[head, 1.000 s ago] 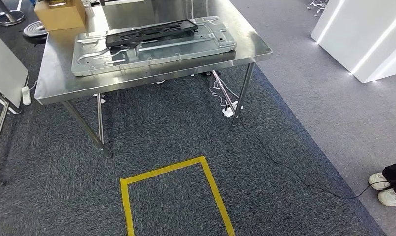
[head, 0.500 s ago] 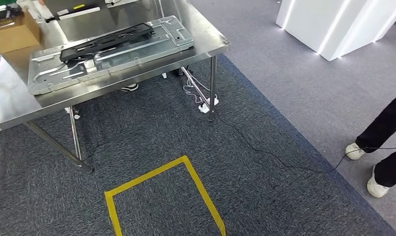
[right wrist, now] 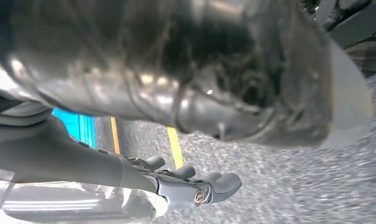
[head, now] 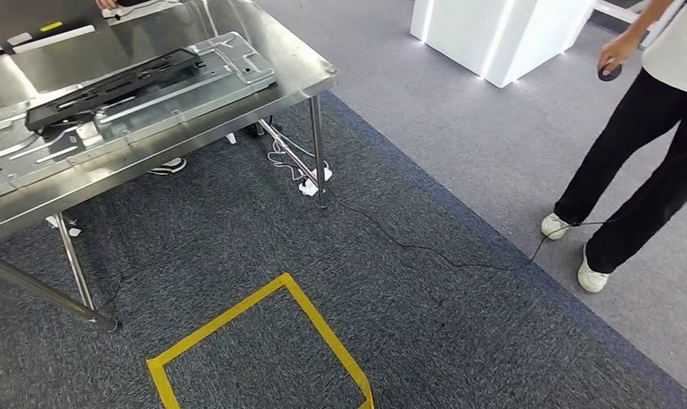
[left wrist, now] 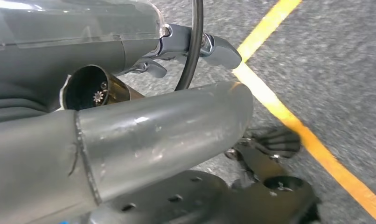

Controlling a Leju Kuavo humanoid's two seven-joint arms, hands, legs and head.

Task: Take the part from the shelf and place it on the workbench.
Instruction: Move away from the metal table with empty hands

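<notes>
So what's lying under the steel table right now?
Under the table: a white power strip with tangled cables and a shoe. The tabletop hides whatever lies further back.

The left hand [left wrist: 195,51] was seen in the left wrist view hanging above the floor, its thick grey thumb extended and its darker fingers [left wrist: 151,69] loosely curled, with nothing held. The right hand [right wrist: 195,184] was seen in the right wrist view, likewise lowered, its fingers [right wrist: 223,182] slightly bent and apart, with nothing gripped.
</notes>
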